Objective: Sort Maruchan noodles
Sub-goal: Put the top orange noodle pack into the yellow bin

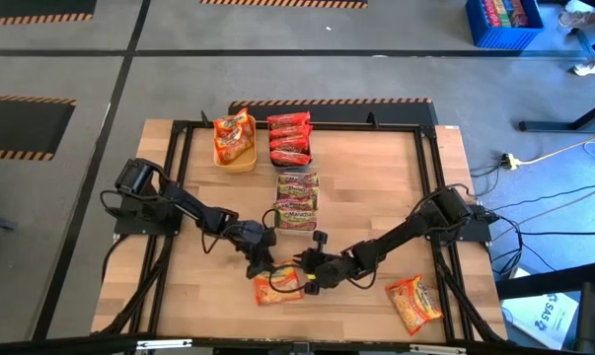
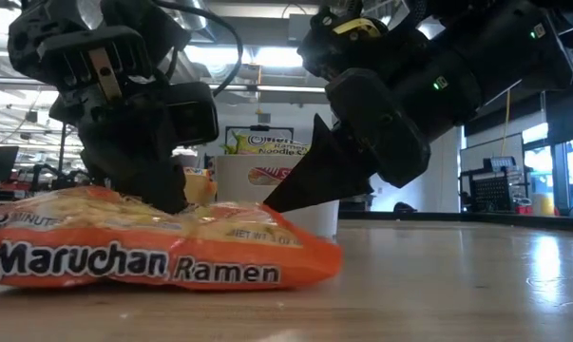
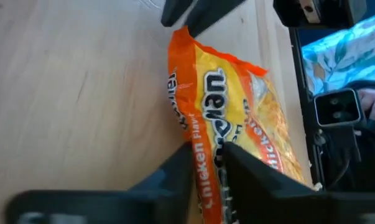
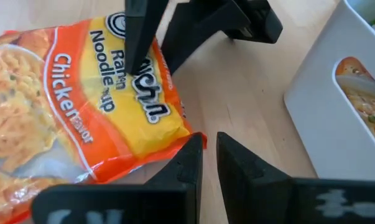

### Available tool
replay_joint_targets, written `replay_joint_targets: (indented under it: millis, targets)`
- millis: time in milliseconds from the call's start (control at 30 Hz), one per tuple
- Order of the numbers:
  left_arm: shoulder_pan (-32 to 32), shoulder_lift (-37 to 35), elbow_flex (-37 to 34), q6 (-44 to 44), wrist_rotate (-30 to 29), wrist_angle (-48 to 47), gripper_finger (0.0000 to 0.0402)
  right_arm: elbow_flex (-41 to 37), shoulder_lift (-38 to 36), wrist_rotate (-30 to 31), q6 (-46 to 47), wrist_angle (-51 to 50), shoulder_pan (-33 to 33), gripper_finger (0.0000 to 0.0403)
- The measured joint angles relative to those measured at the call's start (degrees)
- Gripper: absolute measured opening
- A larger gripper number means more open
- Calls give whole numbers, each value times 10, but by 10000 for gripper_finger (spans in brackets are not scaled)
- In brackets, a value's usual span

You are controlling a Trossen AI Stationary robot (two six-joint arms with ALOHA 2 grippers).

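Observation:
An orange Maruchan chicken ramen packet (image 1: 277, 289) (image 2: 153, 252) lies flat on the table near its near edge, between both grippers. My left gripper (image 1: 260, 261) (image 3: 209, 158) comes down on the packet's left part, closing on it. My right gripper (image 1: 312, 279) (image 4: 210, 152) stands at the packet's right end, its fingers a narrow gap apart with only wood between them. A second orange packet (image 1: 413, 301) lies flat toward the near right corner. Other packets sit sorted farther back: orange ones (image 1: 235, 138), red ones (image 1: 289, 138), green-pink ones (image 1: 297, 202). My left gripper has the packet's long printed edge (image 3: 203, 146) between its two fingers, slanting down from above and from the left. One finger (image 3: 255, 174) is on the packet's face, the other (image 3: 171, 177) on the bare-wood side. The packet stays flat on the table. My right gripper has one fingertip (image 4: 187, 158) at the packet's corner (image 4: 196, 138); I cannot tell whether it touches.
A yellow tray (image 1: 240, 164) holds the orange packets at the far left. A white tray (image 4: 336, 106) stands just beyond my right gripper. Bare wood lies left of the packet and across the table's right half. A black frame (image 1: 430, 177) borders the table.

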Motion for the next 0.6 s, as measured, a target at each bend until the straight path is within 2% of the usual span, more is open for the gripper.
replay_joint_targets:
  millis: [100,167,267,367,467,600]
  targets:
    - [0,-2,-1,15,11,12,28,0,0,0,0,0,0,33]
    - [0,-1,-1,24,14,18,9,3,0,0,-5,-5,0,33]
    - [-1,-1,-1,38,16,21,3,18,0,7,-27,-17,4,33]
    - [-7,-11,-3,51,13,13,2,39,-11,38,-43,-76,12,33]
    - [-18,-38,-5,67,0,-7,1,56,-38,99,-59,-129,27,33]
    - [-38,-92,-3,103,-45,-47,1,65,-77,178,-101,-136,43,33]
